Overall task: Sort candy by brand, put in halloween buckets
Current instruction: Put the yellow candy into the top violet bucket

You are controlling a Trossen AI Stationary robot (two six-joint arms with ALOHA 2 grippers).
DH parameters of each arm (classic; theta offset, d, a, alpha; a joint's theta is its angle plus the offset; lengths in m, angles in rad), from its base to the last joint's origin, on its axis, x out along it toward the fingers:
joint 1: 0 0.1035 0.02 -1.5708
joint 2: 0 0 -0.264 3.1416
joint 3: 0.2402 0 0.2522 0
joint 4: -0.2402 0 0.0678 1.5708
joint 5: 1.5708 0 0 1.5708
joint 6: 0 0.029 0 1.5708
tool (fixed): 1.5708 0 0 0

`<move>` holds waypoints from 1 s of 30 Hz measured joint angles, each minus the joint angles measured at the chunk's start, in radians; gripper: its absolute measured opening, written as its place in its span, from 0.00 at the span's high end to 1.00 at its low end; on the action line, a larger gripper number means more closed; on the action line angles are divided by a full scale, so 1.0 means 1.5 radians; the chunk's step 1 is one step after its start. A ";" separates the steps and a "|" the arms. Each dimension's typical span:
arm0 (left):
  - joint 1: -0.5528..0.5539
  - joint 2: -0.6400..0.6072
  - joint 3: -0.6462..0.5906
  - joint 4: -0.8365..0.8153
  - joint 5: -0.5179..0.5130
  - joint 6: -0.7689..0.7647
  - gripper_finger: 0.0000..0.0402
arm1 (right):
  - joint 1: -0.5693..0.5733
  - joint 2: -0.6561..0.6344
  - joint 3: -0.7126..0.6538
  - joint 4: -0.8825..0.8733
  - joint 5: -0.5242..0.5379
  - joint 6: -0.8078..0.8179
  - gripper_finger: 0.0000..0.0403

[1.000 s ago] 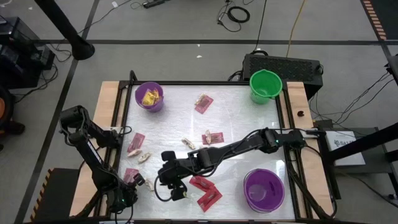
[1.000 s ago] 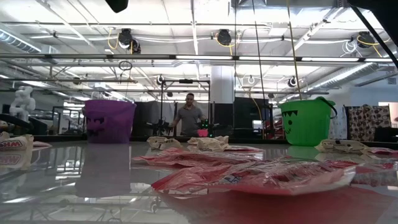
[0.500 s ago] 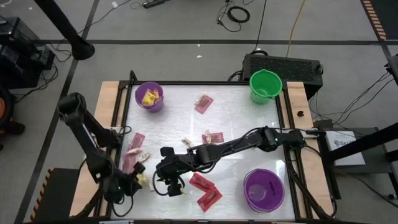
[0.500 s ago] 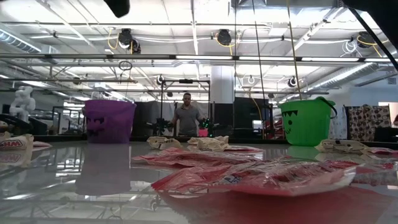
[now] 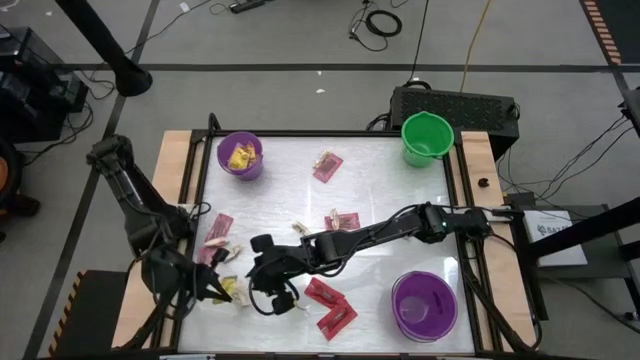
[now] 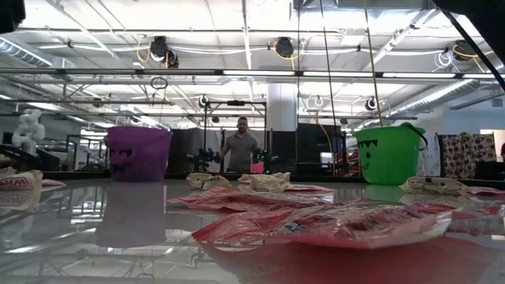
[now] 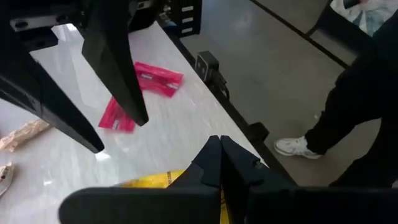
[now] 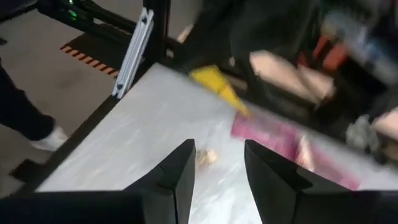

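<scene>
Left end effector (image 5: 228, 290) grips a yellow packet (image 5: 229, 289), seemingly; right end effector (image 5: 284, 300) hovers open nearby.

Left-edge wrapper (image 6: 20, 189): red letters, cut off, unreadable (low view only)
Red packets (image 6: 331, 223): print too blurred
Green bucket (image 6: 387, 155): black face, no words

Evenly and brightly lit from overhead; ceiling strip lights (image 6: 260, 72) visible in the low view. Pale desk (image 5: 380, 190) glossy, mirroring the purple bucket (image 6: 139, 155) and carrying a soft sheen. Shadows faint and short. Nearest red packets (image 6: 331, 225) out of focus at desk level. Right wrist view heavily motion-blurred throughout. Left wrist view sharp, its own fingers (image 7: 214, 165) in dark silhouette.
</scene>
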 joint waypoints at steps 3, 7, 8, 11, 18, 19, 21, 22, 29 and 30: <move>0.000 -0.001 0.000 0.002 0.000 0.000 1.00 | 0.000 0.000 0.000 0.034 0.018 -0.069 0.67; 0.007 -0.001 0.000 0.012 0.001 0.001 1.00 | -0.003 0.000 0.000 0.070 0.021 -0.130 0.67; 0.010 -0.001 0.000 0.011 0.001 0.000 1.00 | -0.003 0.000 0.000 0.075 0.020 -0.139 0.67; 0.015 -0.001 0.000 0.013 0.001 0.001 1.00 | -0.005 0.000 0.000 0.077 0.020 -0.164 0.67; 0.039 -0.001 0.001 0.033 -0.007 0.047 1.00 | -0.006 0.000 0.000 0.065 0.015 -0.219 0.67; 0.042 -0.001 0.001 0.036 -0.008 0.050 1.00 | -0.006 0.000 0.000 0.063 0.015 -0.224 0.67; 0.048 -0.001 0.001 0.037 -0.008 0.052 1.00 | -0.006 0.000 0.000 0.061 0.015 -0.234 0.67; 0.050 -0.001 0.001 0.037 -0.008 0.052 1.00 | -0.006 0.000 0.000 0.060 0.015 -0.237 0.67; 0.059 -0.001 0.001 0.037 -0.008 0.054 1.00 | -0.006 0.000 0.000 0.047 0.040 -0.269 0.67; 0.060 -0.001 0.001 0.037 -0.008 0.058 1.00 | -0.006 0.000 0.000 0.046 0.050 -0.280 0.67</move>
